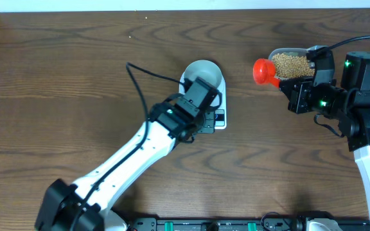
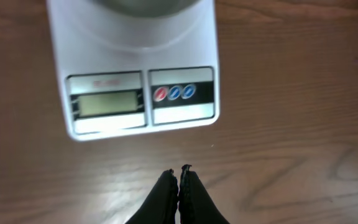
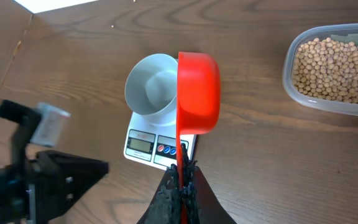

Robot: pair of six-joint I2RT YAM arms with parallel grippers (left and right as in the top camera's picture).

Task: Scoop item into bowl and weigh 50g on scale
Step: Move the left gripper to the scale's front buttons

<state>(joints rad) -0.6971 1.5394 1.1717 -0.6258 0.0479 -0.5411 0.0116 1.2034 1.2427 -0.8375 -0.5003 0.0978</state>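
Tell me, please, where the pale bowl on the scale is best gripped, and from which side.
Grip the bowl by its thin rim, coming straight down from above, with one finger inside the wall and one outside. It stands upright and empty on the scale, so the inside is free. Its round body looks too wide to clasp from the sides.

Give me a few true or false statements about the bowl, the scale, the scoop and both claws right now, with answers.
1. The bowl sits on the scale. True.
2. The bowl is full. False: it is empty; the beans lie in the tub.
3. The right claw grips a red scoop. True.
4. The left claw holds the bowl. False: it is shut on nothing, near the scale's display end.
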